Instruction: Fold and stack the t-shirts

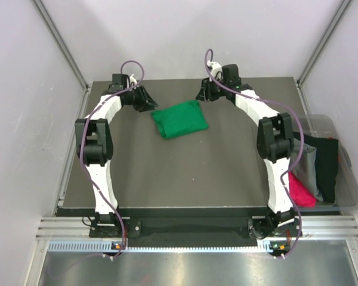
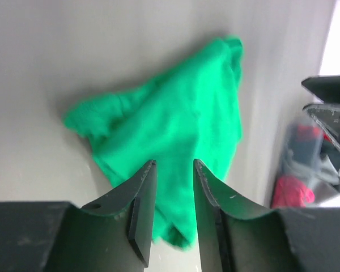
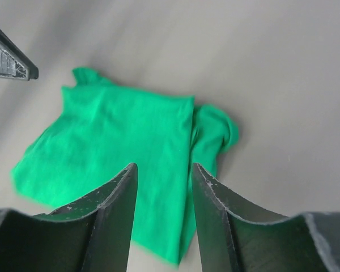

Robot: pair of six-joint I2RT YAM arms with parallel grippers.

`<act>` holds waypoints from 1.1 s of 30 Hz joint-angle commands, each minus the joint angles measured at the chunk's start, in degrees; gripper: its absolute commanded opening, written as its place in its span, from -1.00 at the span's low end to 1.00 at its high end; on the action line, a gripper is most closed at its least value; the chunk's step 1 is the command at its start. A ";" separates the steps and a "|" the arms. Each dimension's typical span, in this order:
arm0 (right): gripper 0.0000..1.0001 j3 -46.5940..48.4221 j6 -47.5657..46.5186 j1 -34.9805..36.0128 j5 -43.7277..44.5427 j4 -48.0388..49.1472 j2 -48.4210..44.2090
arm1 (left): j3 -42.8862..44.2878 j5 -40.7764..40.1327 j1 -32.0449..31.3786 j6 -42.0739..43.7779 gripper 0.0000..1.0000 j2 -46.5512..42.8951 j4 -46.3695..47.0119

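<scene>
A bright green t-shirt lies folded into a rough rectangle at the far middle of the dark table. It shows large in the left wrist view and the right wrist view. My left gripper hovers just off its far left corner, open and empty. My right gripper hovers off its far right corner, open and empty. Neither touches the cloth. More shirts, black, grey and magenta-pink, lie in a bin at the right.
A clear plastic bin stands on the table's right side. Pale walls with metal frame posts close in the left, back and right. A metal rail runs along the near edge by the arm bases.
</scene>
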 commanded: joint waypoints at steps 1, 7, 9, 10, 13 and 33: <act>-0.14 -5.07 0.10 -0.66 -2.94 5.63 -9.02 | -6.49 5.14 0.02 -1.03 -0.28 -7.79 1.52; -0.13 -11.76 0.19 -0.57 -6.19 6.41 -10.35 | -20.92 9.89 0.11 -5.18 -0.22 -14.21 6.10; -0.14 -11.41 -0.08 -0.22 -7.16 5.80 -9.73 | -23.65 10.24 0.02 -6.06 -0.19 -15.27 6.80; -0.14 -11.41 0.10 -0.14 -7.25 5.71 -9.47 | -25.22 10.68 0.02 -6.84 -0.18 -16.06 7.24; -0.14 -11.06 1.93 0.48 -8.30 6.32 -8.33 | -26.82 10.42 0.02 -7.73 -0.21 -16.77 8.55; -0.17 -5.61 0.28 6.28 -8.92 5.10 -1.65 | -25.24 7.61 0.02 -1.40 -0.36 -9.13 7.24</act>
